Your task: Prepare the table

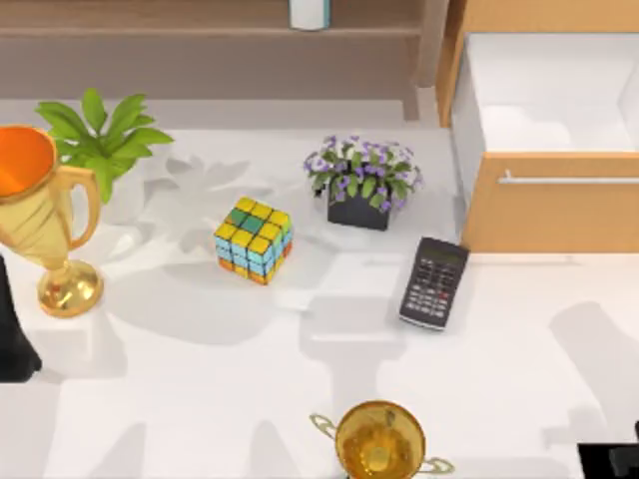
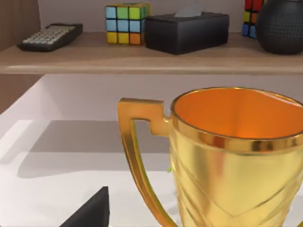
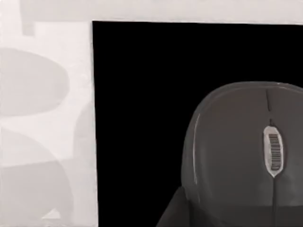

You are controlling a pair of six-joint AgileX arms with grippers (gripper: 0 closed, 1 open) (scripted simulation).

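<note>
A: Where does the bench [image 1: 200, 399] sit, and what's on it?

B: It spans the whole top view. A Rubik's cube [image 1: 254, 240] lies near centre, a calculator [image 1: 433, 282] at about four o'clock from it, a potted purple flower [image 1: 361, 180] at two o'clock. A gold trophy [image 1: 40, 225] stands at nine o'clock; a second trophy [image 1: 379, 441] at six. The drawer cabinet [image 1: 544, 130] at two o'clock stands open.

A: How would it handle?

B: Rigid, smooth, faintly glossy, I'd judge; nothing to grip. Things may slide on it.

A: The end effectors?

B: The left arm [image 1: 15, 339] is at the nine o'clock edge, close in front of the trophy; the right arm [image 1: 609, 461] at five o'clock, over a computer mouse [image 3: 246, 151] on a black mat [image 3: 142, 118]. I cannot tell how either end effector stands.
</note>
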